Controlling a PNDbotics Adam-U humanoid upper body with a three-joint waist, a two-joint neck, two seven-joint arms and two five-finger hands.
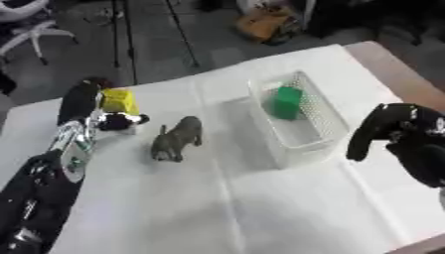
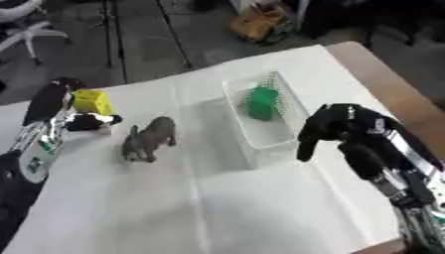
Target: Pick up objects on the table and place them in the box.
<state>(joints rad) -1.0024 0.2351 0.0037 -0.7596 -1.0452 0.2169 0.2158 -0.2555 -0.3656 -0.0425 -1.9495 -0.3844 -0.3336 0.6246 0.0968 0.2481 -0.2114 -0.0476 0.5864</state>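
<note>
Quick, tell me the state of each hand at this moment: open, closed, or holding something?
Left hand: beside the yellow block, fingers not clear; cannot tell.
Right hand: fingers curled, holding nothing, near the box.

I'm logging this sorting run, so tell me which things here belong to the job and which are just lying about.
Job:
clear box, green block already inside
grey animal figure
yellow block
left hand by the yellow block
right hand

Lying about:
white chair
tripod legs
orange thing on the floor
</note>
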